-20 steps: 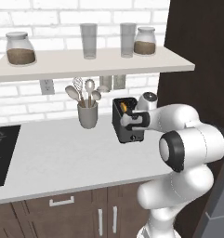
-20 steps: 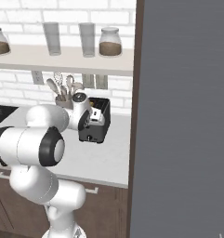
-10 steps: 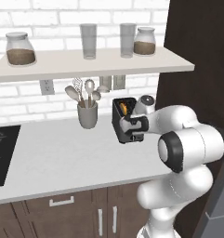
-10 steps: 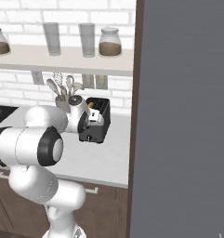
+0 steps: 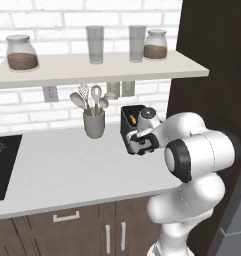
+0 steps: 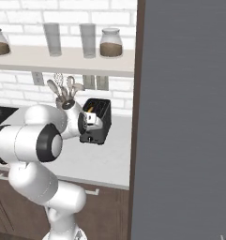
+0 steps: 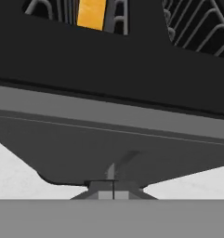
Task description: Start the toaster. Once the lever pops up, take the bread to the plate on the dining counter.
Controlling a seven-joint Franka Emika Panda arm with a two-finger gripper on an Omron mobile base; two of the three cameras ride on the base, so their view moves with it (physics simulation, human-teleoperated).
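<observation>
Two glass jars (image 5: 21,52) and two empty tumblers (image 5: 95,44) stand on the shelf (image 5: 107,67) in the left base view. Below it, on the pale worktop (image 5: 67,170), the dark toaster (image 5: 129,127) sits to the right of a grey utensil cup (image 5: 94,123). An orange edge of the bread (image 5: 133,119) shows in one of its top slots. The gripper (image 5: 140,146) is right against the toaster's near end, and part of that end is covered by the white arm. A black cooktop (image 5: 1,167) lies at the far left.

In the right base view the toaster (image 6: 98,123) stands on the worktop next to the tall dark cabinet side (image 6: 184,117), the gripper (image 6: 88,120) pressed to its narrow end.

In the hand view the toaster body (image 7: 108,135) spans the frame very close up, with the bread (image 7: 91,14) showing orange in a slot at the top. The fingertips (image 7: 106,188) are clenched together with nothing between them, right at the toaster's lower edge
</observation>
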